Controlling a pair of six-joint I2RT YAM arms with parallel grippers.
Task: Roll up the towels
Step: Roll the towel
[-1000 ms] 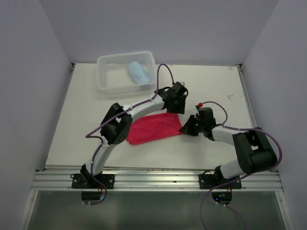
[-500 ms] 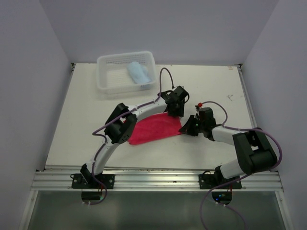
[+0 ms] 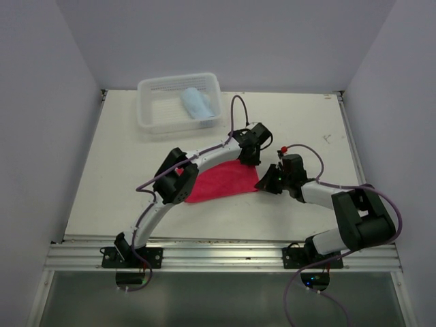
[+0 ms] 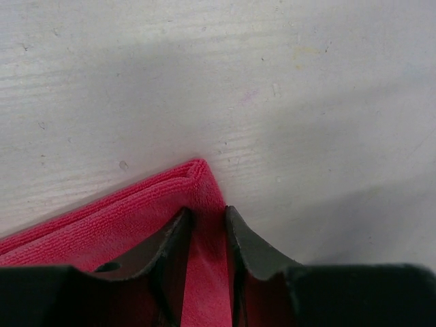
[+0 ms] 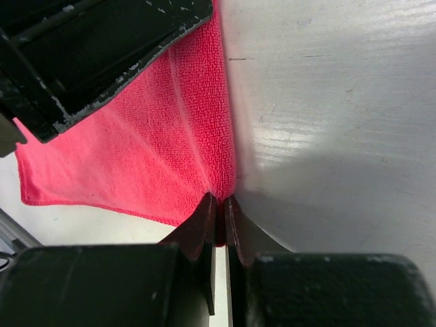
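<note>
A red towel (image 3: 216,182) lies flat in the middle of the white table. My left gripper (image 3: 248,159) is at the towel's far right corner; in the left wrist view its jaws (image 4: 206,214) stand narrowly apart with the towel's (image 4: 116,221) edge between them, not yet pinched. My right gripper (image 3: 263,182) is at the near right corner, shut on the towel's edge (image 5: 219,201); the towel (image 5: 157,136) spreads away from it. A light blue rolled towel (image 3: 197,103) lies in the white basket (image 3: 154,102).
The basket stands at the back left of the table. The left gripper's black body (image 5: 102,48) shows just above the towel in the right wrist view. Bare table (image 3: 306,122) lies to the right of the grippers; walls close both sides.
My left gripper has moved down onto the towel's far right corner. The right gripper has stayed at the near right corner.
</note>
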